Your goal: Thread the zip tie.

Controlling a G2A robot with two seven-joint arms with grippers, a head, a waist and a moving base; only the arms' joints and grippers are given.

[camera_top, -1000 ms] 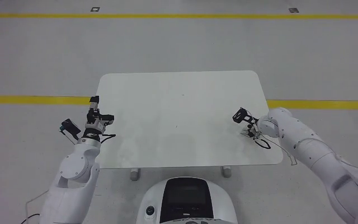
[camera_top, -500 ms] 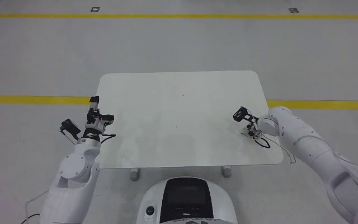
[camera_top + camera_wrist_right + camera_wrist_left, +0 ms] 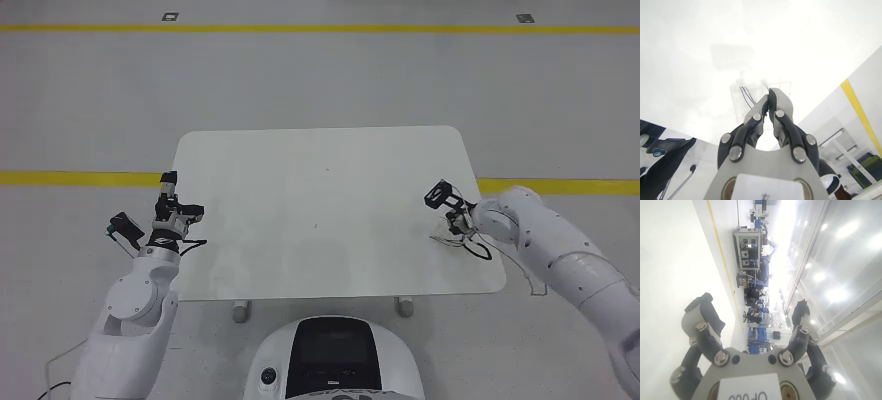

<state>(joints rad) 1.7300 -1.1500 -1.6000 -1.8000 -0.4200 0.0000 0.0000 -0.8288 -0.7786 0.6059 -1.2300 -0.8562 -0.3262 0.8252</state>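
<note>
Though thin, black zip ties (image 3: pixel 746 94)

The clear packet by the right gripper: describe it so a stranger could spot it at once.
Find the white table, then its right edge, where the right gripper sits shut. The clear packet is at that gripper's fingertips: a see-through rectangle with thin black strands inside; its black strands mark it out from the plain white top.

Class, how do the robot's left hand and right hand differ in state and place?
The left hand is wide open; the right hand is shut tight. The left hand is at the table's left edge; the right hand is near its right edge, by a clear bag. Both have the same build.
</note>
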